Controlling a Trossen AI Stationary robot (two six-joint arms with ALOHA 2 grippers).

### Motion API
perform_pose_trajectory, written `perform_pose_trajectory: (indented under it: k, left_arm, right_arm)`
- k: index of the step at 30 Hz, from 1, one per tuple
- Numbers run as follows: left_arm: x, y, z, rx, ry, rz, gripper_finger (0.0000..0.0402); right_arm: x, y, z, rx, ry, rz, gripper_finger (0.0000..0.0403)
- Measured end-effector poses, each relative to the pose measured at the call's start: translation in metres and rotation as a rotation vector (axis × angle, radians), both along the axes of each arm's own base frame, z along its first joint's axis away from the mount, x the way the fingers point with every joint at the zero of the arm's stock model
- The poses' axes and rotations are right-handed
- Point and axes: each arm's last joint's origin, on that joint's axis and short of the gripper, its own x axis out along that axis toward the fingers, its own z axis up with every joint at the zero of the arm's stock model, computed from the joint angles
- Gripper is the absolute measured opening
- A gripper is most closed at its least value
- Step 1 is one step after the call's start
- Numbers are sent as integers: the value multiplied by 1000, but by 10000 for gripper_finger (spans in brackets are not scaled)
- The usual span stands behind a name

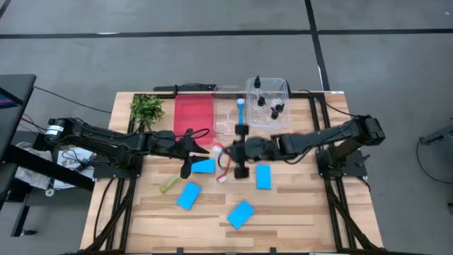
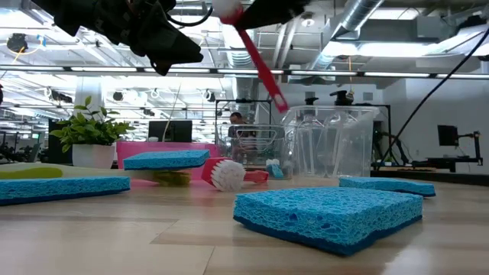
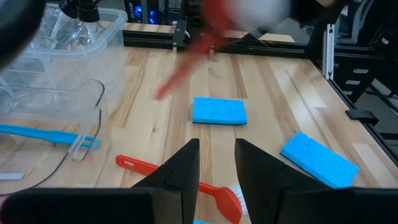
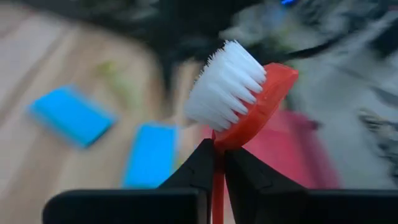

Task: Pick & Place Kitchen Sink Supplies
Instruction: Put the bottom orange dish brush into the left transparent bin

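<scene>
My right gripper (image 1: 232, 150) hangs over the middle of the table, shut on a red brush (image 4: 239, 87) with white bristles. A second red brush (image 3: 180, 180) lies flat on the wood just below my left gripper (image 3: 217, 165), which hovers open and touches nothing. Several blue sponges (image 1: 189, 195) lie flat on the near half of the table. A yellow-green brush (image 1: 168, 185) lies near the left one. A blue brush (image 1: 241, 117) rests in a clear tray, and small black-capped bottles (image 1: 267, 103) stand in a clear bin. My right gripper pinches the red brush's neck (image 4: 217, 152) between its two fingers, right below the head. The brush is lifted clear of the table. Its head stands above the fingers, and the handle (image 2: 263, 69) slants down below them in the low view.
A red tray (image 1: 193, 113) lies at the far side, with a leafy plant (image 1: 146, 108) to its left. The clear tray (image 1: 228, 120) and clear bin (image 1: 283, 92) stand to its right. Bare wood shows along the near edge.
</scene>
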Motion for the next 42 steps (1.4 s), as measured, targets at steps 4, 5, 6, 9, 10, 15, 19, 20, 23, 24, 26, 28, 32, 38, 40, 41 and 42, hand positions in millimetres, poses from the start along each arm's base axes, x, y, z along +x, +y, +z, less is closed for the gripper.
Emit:
perform_pose_trajectory:
  k: [4, 5, 6, 9, 10, 15, 19, 20, 23, 24, 26, 28, 32, 38, 40, 41, 42]
  left_arm:
    - [0, 0, 0, 0, 0, 0, 103]
    - [0, 0, 0, 0, 0, 0, 103]
    - [0, 0, 0, 0, 0, 0, 103]
    - [0, 0, 0, 0, 0, 0, 103]
    - [0, 0, 0, 0, 0, 0, 103]
    - [0, 0, 0, 0, 0, 0, 103]
    - [0, 0, 0, 0, 0, -1, 103]
    - [0, 0, 0, 0, 0, -1, 103]
    - [0, 0, 0, 0, 0, 0, 103]
    - [0, 0, 0, 0, 0, 0, 103]
    - [0, 0, 0, 0, 0, 0, 103]
    - [0, 0, 0, 0, 0, 0, 103]
    - [0, 0, 0, 0, 0, 0, 103]
    - [0, 0, 0, 0, 0, 0, 103]
    - [0, 0, 0, 0, 0, 0, 103]
    - [0, 0, 0, 0, 0, 0, 103]
    - [0, 0, 0, 0, 0, 0, 103]
  right_arm:
    - [6, -23, 14, 22, -158, -116, 25]
    - [7, -29, 17, 43, -202, -142, 22]
    - [8, -36, 21, 63, -241, -167, 19]
    - [9, -57, 26, 108, -318, -240, 10]
    - [8, -64, 26, 116, -325, -266, 9]
    - [8, -104, 20, 195, -343, -412, 26]
    - [9, -131, 8, 269, -334, -493, 29]
    - [8, -137, 6, 281, -327, -516, 26]
    - [12, -151, -6, 325, -300, -531, 14]
    - [13, -156, -10, 344, -289, -540, 11]
    - [17, -162, -20, 380, -268, -547, 10]
    - [19, -165, -27, 408, -242, -547, 16]
    - [24, -170, -43, 438, -184, -581, 32]
    - [27, -172, -60, 463, -109, -611, 24]
    - [27, -172, -61, 459, -92, -611, 22]
    - [26, -171, -61, 458, -90, -610, 22]
    - [26, -171, -61, 456, -90, -609, 25]
